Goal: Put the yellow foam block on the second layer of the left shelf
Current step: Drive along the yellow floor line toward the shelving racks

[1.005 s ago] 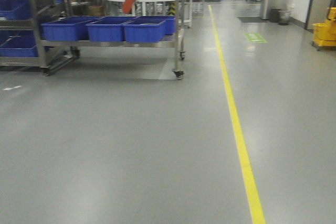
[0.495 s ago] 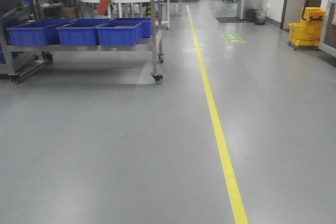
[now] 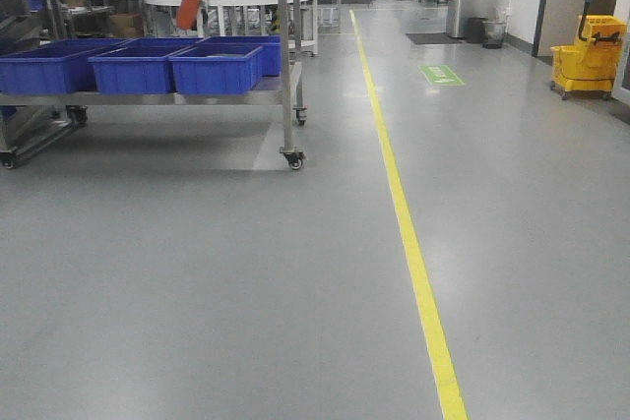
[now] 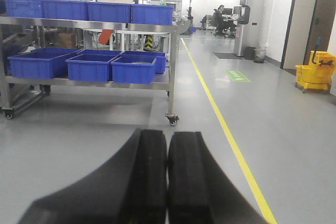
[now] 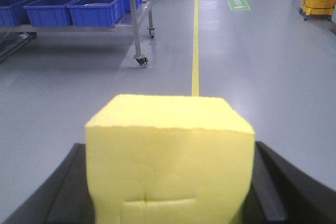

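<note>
Since the steel shelf has slid toward eight o'clock in the front view, the base seems to be mid-approach. The left tool is pressed together and empty. The right tool clamps the yellow foam block, not yet placed.

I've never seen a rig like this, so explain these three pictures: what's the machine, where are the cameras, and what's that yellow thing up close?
It is a two-armed robot on a wheeled base. The front view looks ahead from its body: grey floor, a yellow floor line, a wheeled metal shelf holding blue bins, a yellow mop bucket. The other two cameras sit on the wrists. The left wrist view shows the left gripper, black fingers shut together, holding nothing. The right wrist view shows the right gripper shut on the yellow foam block, which is meant for a shelf.
</note>
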Controlling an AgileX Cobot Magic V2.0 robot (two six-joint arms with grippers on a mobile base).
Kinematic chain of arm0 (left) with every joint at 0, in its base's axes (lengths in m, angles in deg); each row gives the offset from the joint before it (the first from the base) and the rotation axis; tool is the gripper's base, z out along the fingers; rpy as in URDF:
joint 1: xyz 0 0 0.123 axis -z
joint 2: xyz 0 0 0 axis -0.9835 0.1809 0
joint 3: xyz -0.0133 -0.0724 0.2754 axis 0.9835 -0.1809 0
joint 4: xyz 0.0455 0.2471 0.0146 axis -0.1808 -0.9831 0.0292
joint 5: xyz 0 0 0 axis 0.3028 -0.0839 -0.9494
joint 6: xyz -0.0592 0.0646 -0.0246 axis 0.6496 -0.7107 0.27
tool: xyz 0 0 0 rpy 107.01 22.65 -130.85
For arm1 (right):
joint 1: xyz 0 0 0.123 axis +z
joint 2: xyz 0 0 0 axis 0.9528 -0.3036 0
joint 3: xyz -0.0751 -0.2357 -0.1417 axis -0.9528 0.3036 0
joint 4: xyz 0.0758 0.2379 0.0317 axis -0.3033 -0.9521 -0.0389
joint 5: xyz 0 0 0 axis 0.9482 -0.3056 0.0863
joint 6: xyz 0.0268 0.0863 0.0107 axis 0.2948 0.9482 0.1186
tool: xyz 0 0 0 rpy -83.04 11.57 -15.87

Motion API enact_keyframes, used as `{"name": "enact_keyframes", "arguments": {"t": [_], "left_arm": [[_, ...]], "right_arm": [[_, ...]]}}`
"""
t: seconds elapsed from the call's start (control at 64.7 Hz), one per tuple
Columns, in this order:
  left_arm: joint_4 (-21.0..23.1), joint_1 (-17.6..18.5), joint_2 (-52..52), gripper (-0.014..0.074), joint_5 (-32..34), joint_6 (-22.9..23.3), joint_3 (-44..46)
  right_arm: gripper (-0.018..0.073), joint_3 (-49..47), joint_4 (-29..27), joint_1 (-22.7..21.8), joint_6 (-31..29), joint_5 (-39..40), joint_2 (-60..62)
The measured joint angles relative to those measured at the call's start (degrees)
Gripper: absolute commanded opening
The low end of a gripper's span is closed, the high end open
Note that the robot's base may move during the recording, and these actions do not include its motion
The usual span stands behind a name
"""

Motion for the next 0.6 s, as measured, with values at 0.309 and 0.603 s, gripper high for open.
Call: {"name": "enact_keyframes", "arguments": {"t": [0.309,0.603], "left_arm": [[0.00,0.00,0.00,0.0137,0.00,0.00,0.00],[0.00,0.00,0.00,0.0137,0.00,0.00,0.00]], "right_arm": [[0.0392,0.00,0.00,0.00,0.00,0.00,0.00],[0.0392,0.00,0.00,0.00,0.00,0.00,0.00]]}}
